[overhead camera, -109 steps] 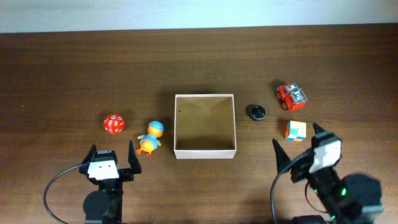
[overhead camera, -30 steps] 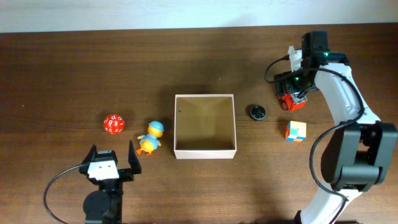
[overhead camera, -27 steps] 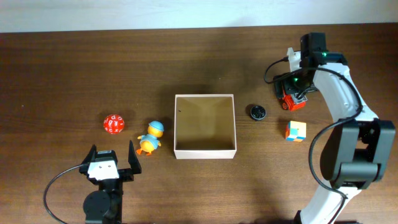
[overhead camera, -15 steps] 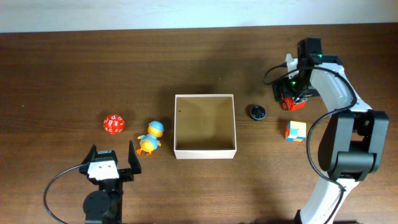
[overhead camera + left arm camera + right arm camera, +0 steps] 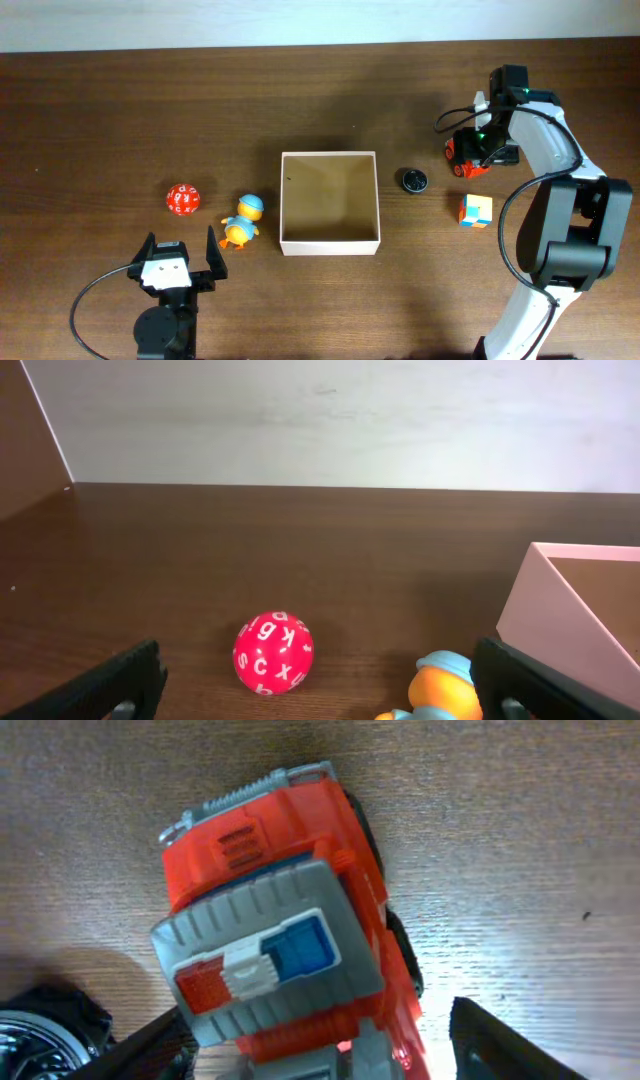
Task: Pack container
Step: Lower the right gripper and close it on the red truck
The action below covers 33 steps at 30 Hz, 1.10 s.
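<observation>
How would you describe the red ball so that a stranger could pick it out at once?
Start at the white-walled container in the middle of the table and look left, past the orange duck toy. The red ball lies beyond it, apart from both, the only round red thing, covered in white letters.

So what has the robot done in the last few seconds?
The right gripper swung from the near edge out to the red toy truck and now sits around it, jaws open. The left gripper, box, ball, duck, cube and black cap stayed put.
</observation>
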Each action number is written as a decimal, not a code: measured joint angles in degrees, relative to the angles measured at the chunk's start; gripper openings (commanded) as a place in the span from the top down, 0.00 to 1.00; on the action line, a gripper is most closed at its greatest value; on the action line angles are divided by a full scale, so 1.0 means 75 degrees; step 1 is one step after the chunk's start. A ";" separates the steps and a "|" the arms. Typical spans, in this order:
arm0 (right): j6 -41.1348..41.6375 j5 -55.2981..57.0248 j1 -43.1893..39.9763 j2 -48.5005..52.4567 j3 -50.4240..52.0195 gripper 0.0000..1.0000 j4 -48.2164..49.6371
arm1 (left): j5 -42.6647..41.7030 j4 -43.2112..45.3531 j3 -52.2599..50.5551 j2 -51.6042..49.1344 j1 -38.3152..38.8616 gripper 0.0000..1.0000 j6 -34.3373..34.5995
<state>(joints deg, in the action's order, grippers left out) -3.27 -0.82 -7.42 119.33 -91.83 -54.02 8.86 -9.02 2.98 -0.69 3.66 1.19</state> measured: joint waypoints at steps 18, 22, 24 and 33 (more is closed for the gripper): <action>0.1848 -0.0428 0.0000 0.0000 0.0000 0.26 0.0172 | 0.0000 0.0000 0.0000 0.0000 0.0000 0.01 0.0000; 0.1011 -0.0446 0.0000 0.0000 0.0000 0.23 0.0533 | 0.0000 0.0000 0.0000 0.0000 0.0000 0.01 0.0000; 0.0542 -0.0449 0.0000 0.0000 0.0000 0.23 0.0533 | 0.0000 0.0000 0.0000 0.0003 0.0000 0.01 0.0000; -0.0548 -0.0452 0.0000 0.0000 0.0000 0.37 0.0527 | 0.0000 0.0000 0.0000 0.0000 0.0000 0.01 0.0000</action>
<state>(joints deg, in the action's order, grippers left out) -7.38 -4.21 -7.42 119.33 -91.83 -50.06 8.86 -9.02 2.98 -0.69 3.66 1.19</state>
